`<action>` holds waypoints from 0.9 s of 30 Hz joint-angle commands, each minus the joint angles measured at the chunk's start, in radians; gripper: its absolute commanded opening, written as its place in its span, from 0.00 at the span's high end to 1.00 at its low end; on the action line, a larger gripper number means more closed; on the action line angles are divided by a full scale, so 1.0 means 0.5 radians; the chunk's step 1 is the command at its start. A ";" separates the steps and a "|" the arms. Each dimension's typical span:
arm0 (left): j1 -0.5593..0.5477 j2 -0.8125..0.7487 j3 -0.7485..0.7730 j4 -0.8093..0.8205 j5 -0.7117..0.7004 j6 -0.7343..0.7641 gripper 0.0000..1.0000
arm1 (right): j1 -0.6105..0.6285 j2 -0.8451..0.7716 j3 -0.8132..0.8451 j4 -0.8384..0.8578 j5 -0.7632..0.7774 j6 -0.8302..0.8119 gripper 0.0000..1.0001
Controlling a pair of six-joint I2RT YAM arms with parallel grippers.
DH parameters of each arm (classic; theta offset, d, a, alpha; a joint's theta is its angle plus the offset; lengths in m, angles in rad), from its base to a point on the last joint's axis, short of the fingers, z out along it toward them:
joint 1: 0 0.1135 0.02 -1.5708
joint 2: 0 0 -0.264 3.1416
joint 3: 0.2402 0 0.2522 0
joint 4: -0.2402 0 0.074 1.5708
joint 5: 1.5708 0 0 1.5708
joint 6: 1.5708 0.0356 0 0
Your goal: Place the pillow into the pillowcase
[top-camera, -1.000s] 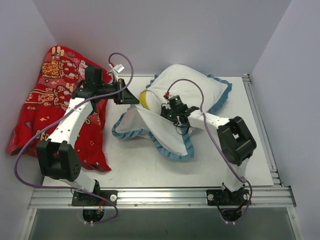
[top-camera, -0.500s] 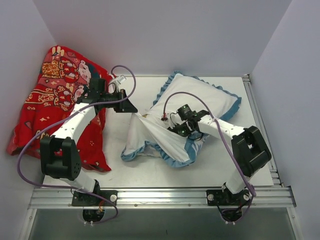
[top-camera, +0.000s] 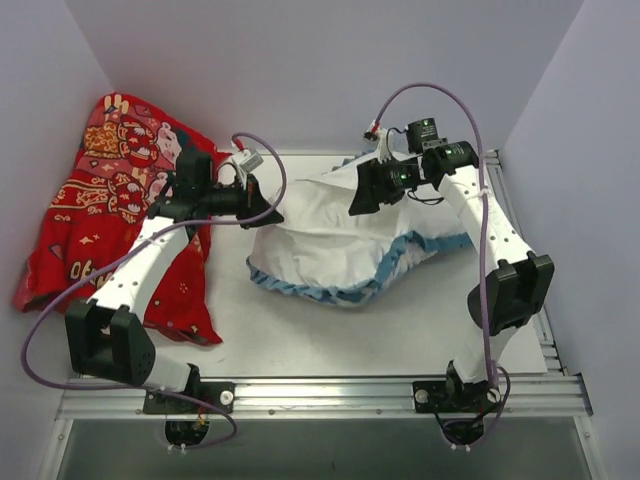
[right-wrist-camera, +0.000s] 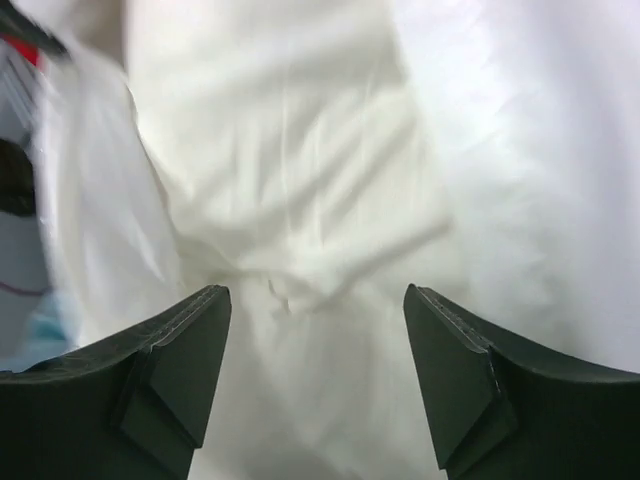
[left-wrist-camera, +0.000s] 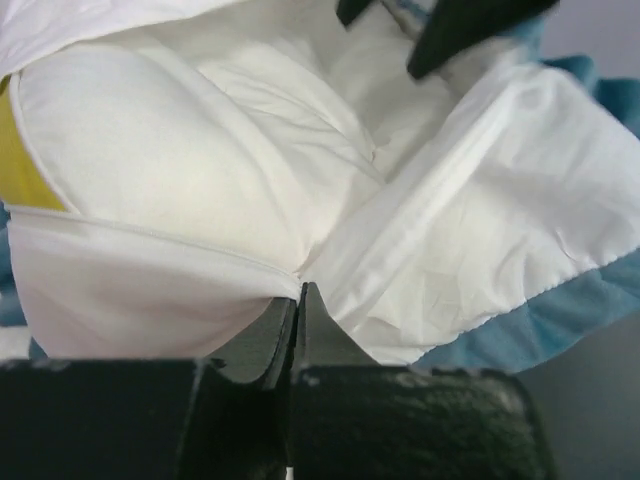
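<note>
The pillowcase [top-camera: 340,252] lies bunched mid-table, its white inside showing, with blue ruffled trim along the near edge. My left gripper [top-camera: 268,212] is at its left corner. In the left wrist view the left gripper [left-wrist-camera: 298,292] is shut on a fold of the pillowcase [left-wrist-camera: 480,240]. Inside the opening bulges the white pillow [left-wrist-camera: 150,150], a yellow patch at its left. My right gripper [top-camera: 358,196] hovers over the far side of the fabric. It stands open [right-wrist-camera: 312,305] above blurred white cloth [right-wrist-camera: 300,180], with nothing between its fingers.
A red cartoon-figure cloth [top-camera: 110,205] is heaped at the left against the wall, under the left arm. Purple-grey walls close in the back and both sides. A metal rail [top-camera: 520,250] runs along the table's right edge.
My right gripper opened, let go of the fabric, and rose toward the far right. The pillowcase bunched up around the pillow. My left gripper kept its hold on the left corner.
</note>
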 commanded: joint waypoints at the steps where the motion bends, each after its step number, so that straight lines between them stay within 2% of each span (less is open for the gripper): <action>1: -0.071 -0.157 0.009 -0.214 0.032 0.501 1.00 | 0.017 0.171 0.361 -0.192 -0.233 0.227 0.28; 4: -0.101 -0.191 0.006 -0.331 -0.032 0.673 1.00 | 0.069 0.279 0.508 -0.219 -0.181 0.190 0.26; 6: -0.108 -0.206 -0.003 -0.377 -0.075 0.789 1.00 | 0.102 0.326 0.530 -0.213 -0.037 0.153 0.26; 9: -0.111 -0.225 -0.052 -0.411 -0.133 0.882 1.00 | 0.155 0.408 0.533 -0.057 0.028 0.330 0.30; 12: -0.111 -0.197 -0.067 -0.408 -0.228 0.931 1.00 | 0.271 0.528 0.515 0.066 0.135 0.368 0.32; 13: -0.111 -0.182 -0.061 -0.396 -0.271 0.928 1.00 | 0.335 0.595 0.466 0.069 0.157 0.353 0.33; 15: -0.089 -0.118 -0.007 -0.310 -0.372 0.861 1.00 | 0.388 0.660 0.371 0.060 0.215 0.328 0.41; 18: -0.037 -0.011 0.095 -0.227 -0.370 0.762 1.00 | 0.471 0.712 0.126 0.072 0.227 0.294 0.43; 20: -0.034 0.030 0.178 -0.227 -0.385 0.753 1.00 | 0.523 0.731 -0.003 0.078 0.258 0.239 0.55; 21: -0.028 0.051 0.190 -0.215 -0.400 0.744 1.00 | 0.535 0.731 -0.058 0.069 0.279 0.209 0.57; 27: 0.110 0.091 0.212 -0.040 -0.468 0.615 1.00 | 0.468 0.434 -0.681 -0.020 0.295 -0.187 0.71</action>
